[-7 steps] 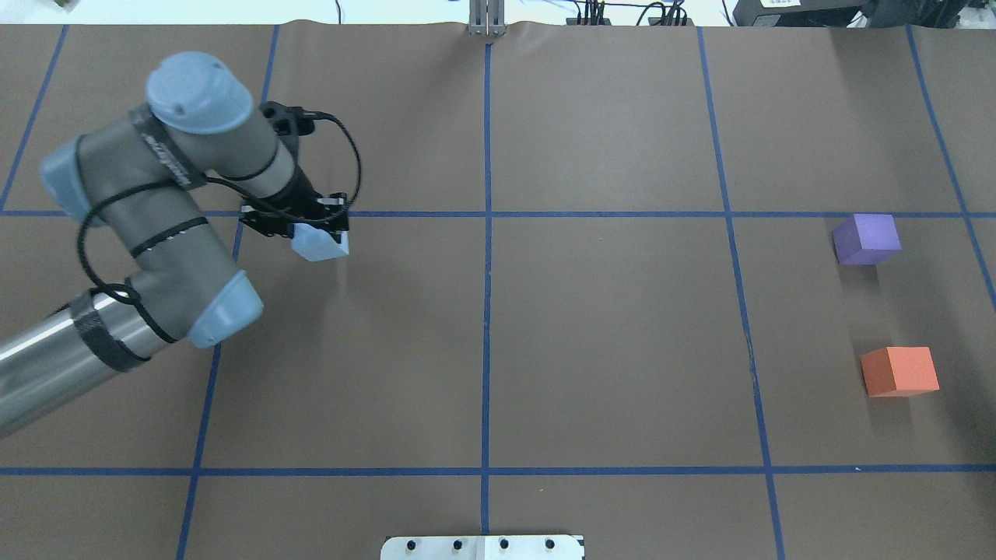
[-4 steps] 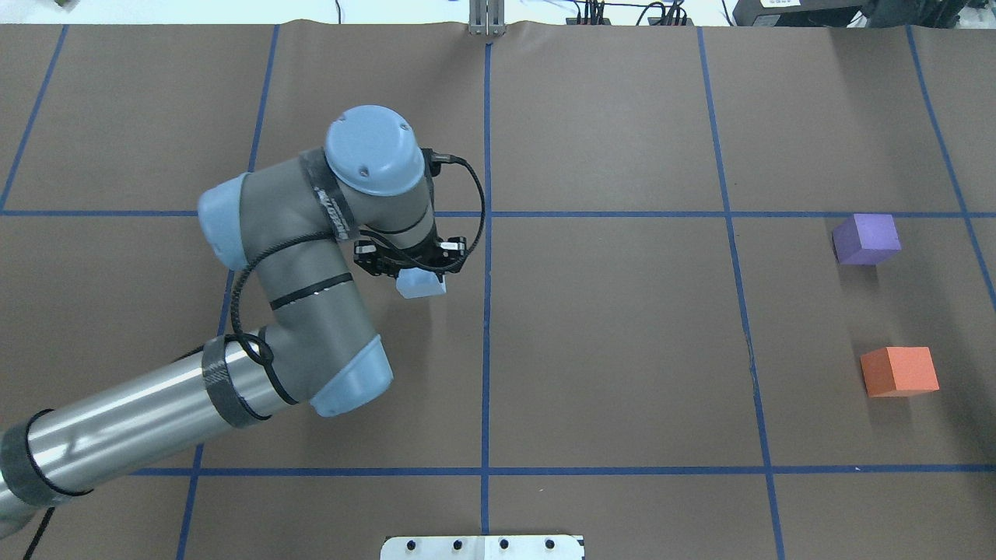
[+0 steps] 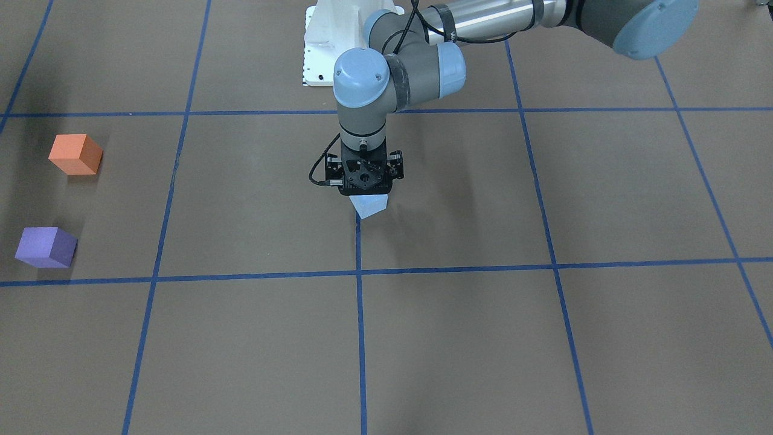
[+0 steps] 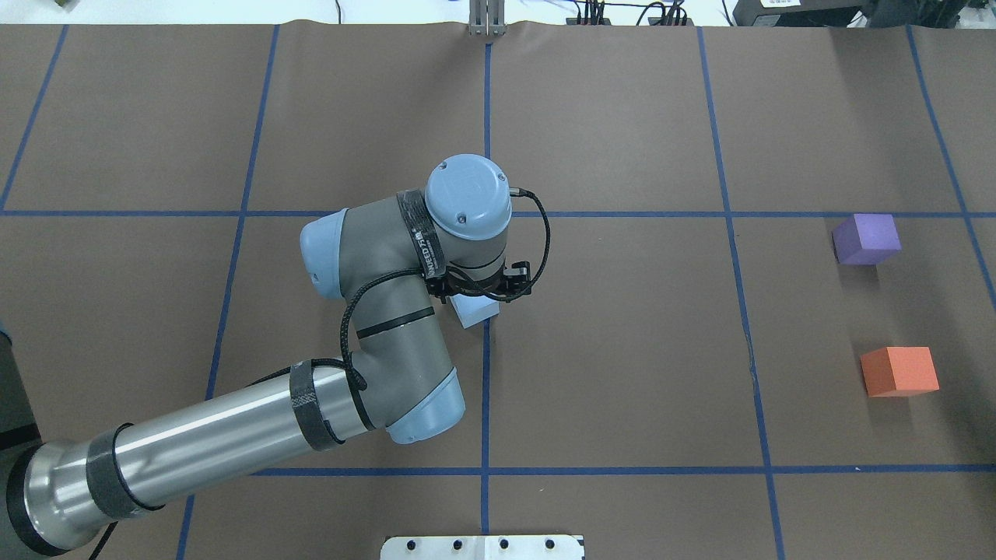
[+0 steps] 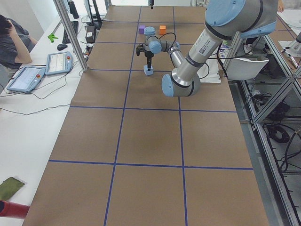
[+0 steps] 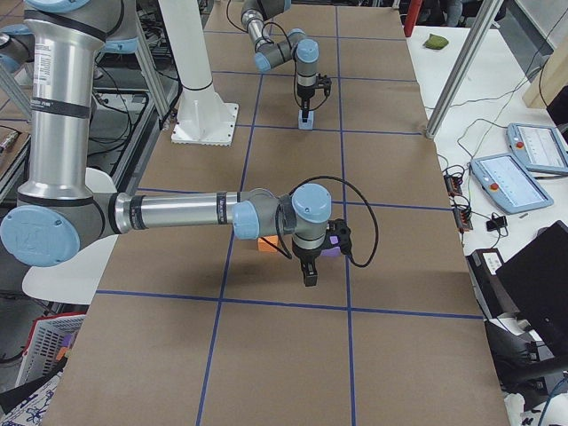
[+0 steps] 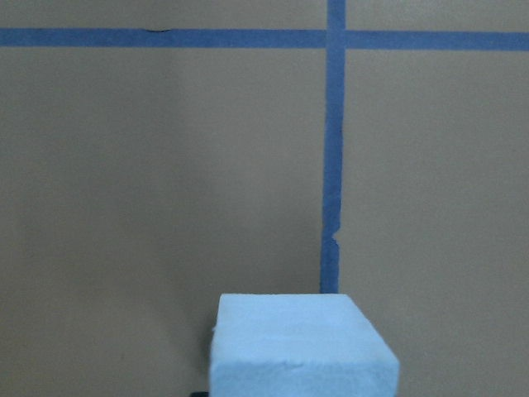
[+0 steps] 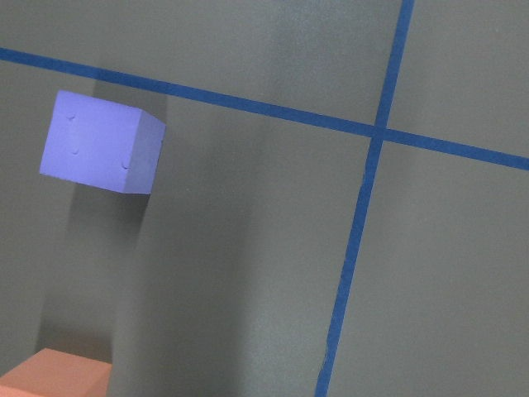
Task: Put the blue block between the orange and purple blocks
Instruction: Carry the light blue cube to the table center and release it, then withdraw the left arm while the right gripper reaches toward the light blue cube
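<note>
My left gripper [image 4: 476, 299] is opening and has let go of the light blue block [image 4: 476, 310] low over the table at the centre blue tape line. It also shows in the front view [image 3: 370, 206] and the left wrist view [image 7: 297, 351]. The purple block [image 4: 867, 239] and the orange block [image 4: 899, 371] sit far to the right, with a gap between them. The right wrist view shows the purple block [image 8: 97, 142] and a corner of the orange block [image 8: 54, 376]. My right gripper [image 6: 308, 273] shows only in the exterior right view, close to those blocks; it is open.
A blue tape grid marks the brown table cover. The white robot base plate [image 4: 482, 547] is at the near edge. Tablets [image 5: 59, 62] and a seated person [image 5: 11, 40] are beside the table on the operators' side.
My left arm has swung right with the blue block, from the left part of the table to the centre line. The purple and orange blocks have not moved.
</note>
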Motion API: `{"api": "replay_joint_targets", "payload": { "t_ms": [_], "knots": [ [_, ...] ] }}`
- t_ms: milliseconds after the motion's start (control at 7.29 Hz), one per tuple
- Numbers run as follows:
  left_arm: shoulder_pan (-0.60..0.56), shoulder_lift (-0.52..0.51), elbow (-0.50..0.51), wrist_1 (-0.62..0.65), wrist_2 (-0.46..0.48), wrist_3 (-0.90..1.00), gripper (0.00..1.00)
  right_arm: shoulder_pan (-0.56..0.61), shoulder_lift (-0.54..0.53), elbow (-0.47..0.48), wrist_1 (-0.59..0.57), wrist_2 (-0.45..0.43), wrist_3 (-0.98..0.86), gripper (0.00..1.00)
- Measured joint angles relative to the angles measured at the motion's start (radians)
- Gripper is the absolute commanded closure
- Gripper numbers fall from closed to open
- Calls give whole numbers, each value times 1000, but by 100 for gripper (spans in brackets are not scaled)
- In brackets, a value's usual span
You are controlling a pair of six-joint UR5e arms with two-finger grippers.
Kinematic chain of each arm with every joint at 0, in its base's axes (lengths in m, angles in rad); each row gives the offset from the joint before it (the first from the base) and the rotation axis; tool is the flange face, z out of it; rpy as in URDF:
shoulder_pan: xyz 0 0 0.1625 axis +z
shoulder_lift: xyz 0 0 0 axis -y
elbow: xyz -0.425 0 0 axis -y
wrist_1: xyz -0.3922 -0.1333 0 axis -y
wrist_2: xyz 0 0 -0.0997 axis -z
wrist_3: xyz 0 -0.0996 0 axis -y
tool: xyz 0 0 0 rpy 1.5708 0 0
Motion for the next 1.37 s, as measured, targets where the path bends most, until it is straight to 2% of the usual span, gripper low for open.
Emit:
{"api": "replay_joint_targets", "payload": {
  "t_ms": [274,548,823,1097,1371],
  "knots": [
    [-77,70,-133,36,-62,27,1,-36,21,7,107,34,34,0],
    [-202,273,-349,110,-159,210,1,-137,120,15,141,34,264,0],
    [-348,501,-514,161,-203,470,1,-304,258,41,143,-28,561,0],
    [-554,681,-545,169,-293,823,0,-511,416,55,118,-159,859,0],
    [-788,802,-468,172,-353,1189,0,-690,619,53,-45,-308,1029,0]
  ]
}}
